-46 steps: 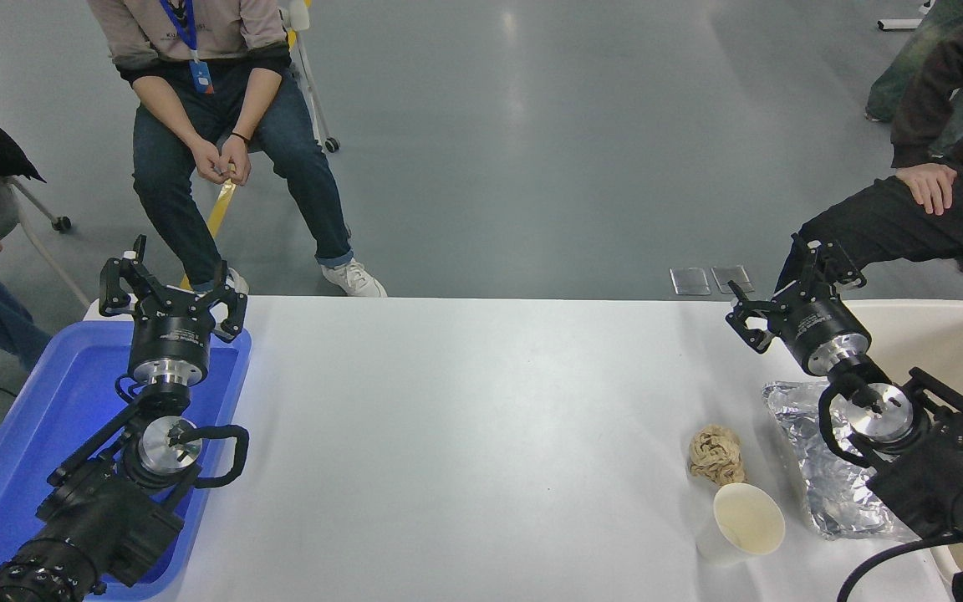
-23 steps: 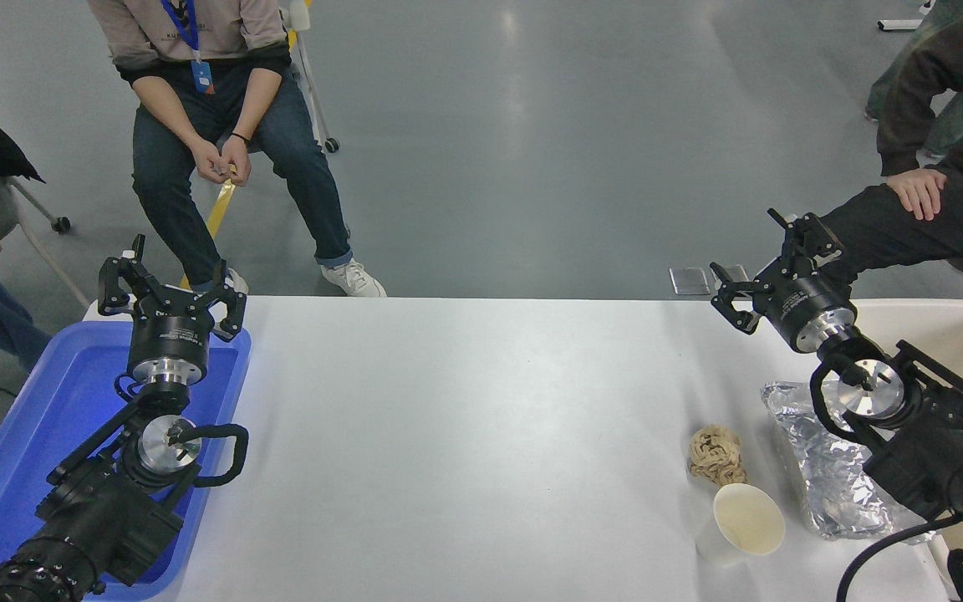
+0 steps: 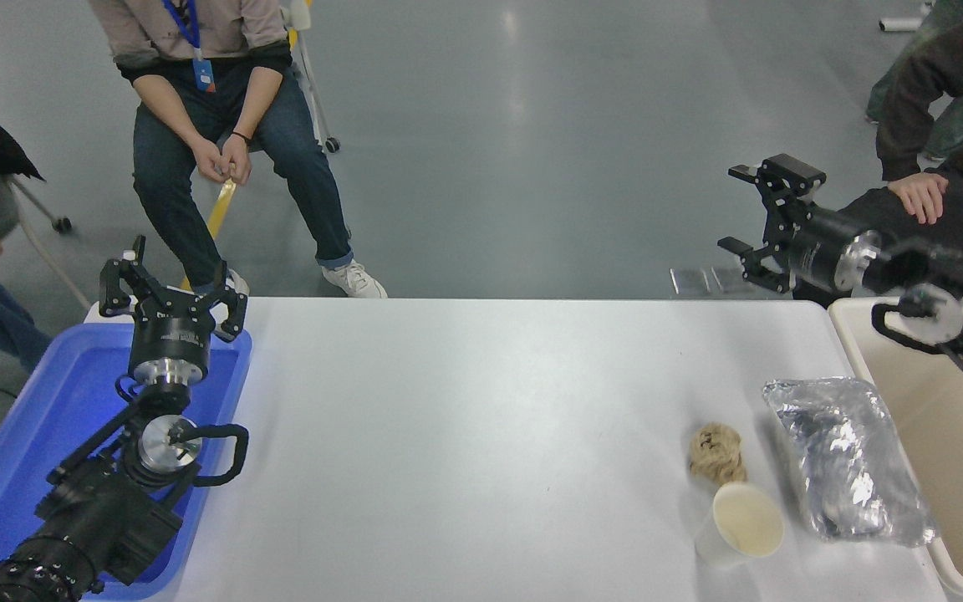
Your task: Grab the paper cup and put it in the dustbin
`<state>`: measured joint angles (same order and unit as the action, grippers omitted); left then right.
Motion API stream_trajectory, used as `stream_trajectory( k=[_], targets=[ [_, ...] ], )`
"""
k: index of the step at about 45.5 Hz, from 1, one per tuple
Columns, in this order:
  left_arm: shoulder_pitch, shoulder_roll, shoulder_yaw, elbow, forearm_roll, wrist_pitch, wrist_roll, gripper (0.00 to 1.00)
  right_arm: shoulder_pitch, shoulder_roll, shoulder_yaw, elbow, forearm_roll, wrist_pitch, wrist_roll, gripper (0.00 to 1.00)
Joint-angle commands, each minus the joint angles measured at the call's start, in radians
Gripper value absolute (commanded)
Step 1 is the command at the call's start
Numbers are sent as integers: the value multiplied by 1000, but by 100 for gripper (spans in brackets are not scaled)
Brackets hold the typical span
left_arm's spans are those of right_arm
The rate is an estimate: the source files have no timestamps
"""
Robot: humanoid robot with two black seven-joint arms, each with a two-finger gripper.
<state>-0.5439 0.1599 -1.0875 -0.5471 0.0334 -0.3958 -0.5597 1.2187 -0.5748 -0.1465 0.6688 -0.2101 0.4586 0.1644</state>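
We note the right gripper (image 3: 756, 226) raised, fingers wide and empty, well beyond the paper cup (image 3: 741, 531); we should lower them astride its rim before closing.

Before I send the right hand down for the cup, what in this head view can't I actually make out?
- Dustbin: cut off by the right and bottom edges, and the right arm crosses it; its contents can't be confirmed.
- Paper cup: its base and far wall are hidden by its own rim.
- Foil wrap: too crumpled to tell whether it holds anything.
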Motion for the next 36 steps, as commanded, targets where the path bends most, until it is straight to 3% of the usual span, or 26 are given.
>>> stream_trajectory(
  k=[1, 7, 21, 30, 36],
  targets=[
    [2, 1, 0, -1, 0, 0, 0, 99, 269, -37, -415, 129, -205, 5, 1, 100],
    [2, 4, 0, -1, 0, 0, 1, 99, 438, -37, -620, 288, -322, 15, 1, 100],
    [2, 4, -2, -1, 0, 0, 1, 99, 893, 98, -1100, 768, -331, 71, 1, 100],
    [2, 4, 0, -1, 0, 0, 0, 99, 1123, 147, -1163, 916, -212, 238, 10, 100],
    [1, 4, 0, -1, 0, 0, 0, 99, 1252, 176, -1222, 1012, -130, 268, 10, 100]
  ],
)
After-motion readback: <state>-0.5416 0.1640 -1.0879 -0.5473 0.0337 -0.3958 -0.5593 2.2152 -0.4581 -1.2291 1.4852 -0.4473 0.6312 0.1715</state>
